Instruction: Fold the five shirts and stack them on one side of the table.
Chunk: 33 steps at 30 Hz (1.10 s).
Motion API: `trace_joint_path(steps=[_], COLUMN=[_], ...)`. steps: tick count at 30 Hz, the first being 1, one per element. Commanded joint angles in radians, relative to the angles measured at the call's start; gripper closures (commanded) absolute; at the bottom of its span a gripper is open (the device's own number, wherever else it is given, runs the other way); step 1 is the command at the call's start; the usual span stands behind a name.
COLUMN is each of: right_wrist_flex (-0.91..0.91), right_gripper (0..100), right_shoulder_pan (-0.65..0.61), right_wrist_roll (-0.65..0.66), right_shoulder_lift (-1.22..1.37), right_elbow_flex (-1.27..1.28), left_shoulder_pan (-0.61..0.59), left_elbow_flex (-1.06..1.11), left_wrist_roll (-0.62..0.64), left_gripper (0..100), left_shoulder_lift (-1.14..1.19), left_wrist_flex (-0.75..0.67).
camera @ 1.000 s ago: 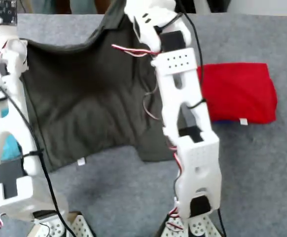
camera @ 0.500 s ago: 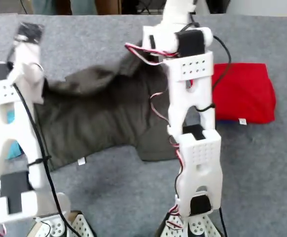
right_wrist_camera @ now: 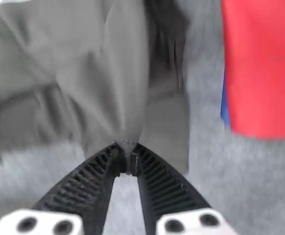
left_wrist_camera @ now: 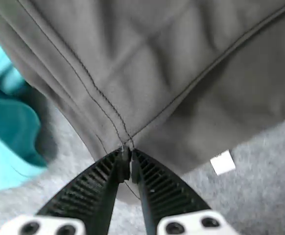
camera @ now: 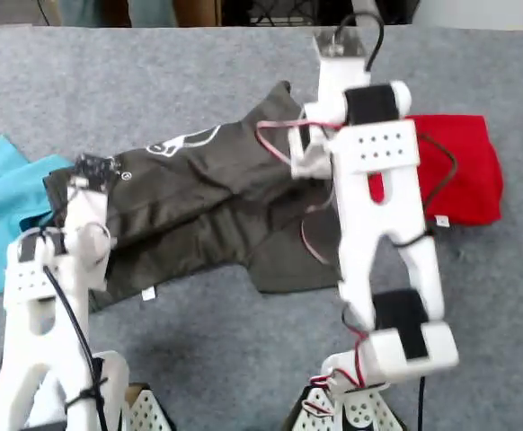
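Table [camera: 477, 314], high view: dark shirt [camera: 199, 202] half-folded at centre, print showing on upper layer. Folded red shirt [camera: 464, 171] just beside dark shirt on right arm's side; blue shirt [camera: 1, 206] touching its opposite edge.
Left wrist view: left gripper [left_wrist_camera: 128, 157] pinched closed on dark shirt's seamed edge.
Right wrist view: right gripper [right_wrist_camera: 128, 159] clamped tight on dark shirt's fold.

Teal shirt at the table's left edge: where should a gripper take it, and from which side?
Likely its far corner, from above on the outer side: the teal shirt lies bunched with a free point there, while its inner edge meets the dark shirt.
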Motion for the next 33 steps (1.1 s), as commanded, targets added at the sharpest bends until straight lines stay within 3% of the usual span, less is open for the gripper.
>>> trace_joint_path(steps=[1, 8, 13, 17, 29, 33], right_wrist_flex=[0.006, 0.008, 0.008, 0.008, 0.003, 0.006], right_gripper=[98.5, 98.5, 98.5, 98.5, 98.5, 98.2], right_shoulder_pan=[0.051, 0.218, 0.212, 0.167, 0.135, 0.137], right_wrist_roll=[0.048, 0.169, 0.199, 0.201, 0.218, 0.339], right_shoulder_lift=[-0.104, -0.119, -0.119, -0.119, -0.11, -0.11], right_elbow_flex=[0.142, 0.189, 0.298, 0.38, 0.478, 0.478], left_shoulder_pan=[-0.012, -0.147, -0.275, -0.248, -0.225, -0.249], left_elbow_flex=[0.053, 0.042, 0.036, 0.067, 0.131, 0.133], left_wrist_roll=[-0.009, -0.13, -0.245, -0.284, -0.29, -0.333], left_gripper=[97, 97, 97, 97, 97, 87], left_shoulder_lift=[-0.066, -0.078, -0.081, -0.081, -0.077, -0.08], left_wrist_flex=[-0.014, -0.006, -0.003, 0.049, 0.008, 0.011])
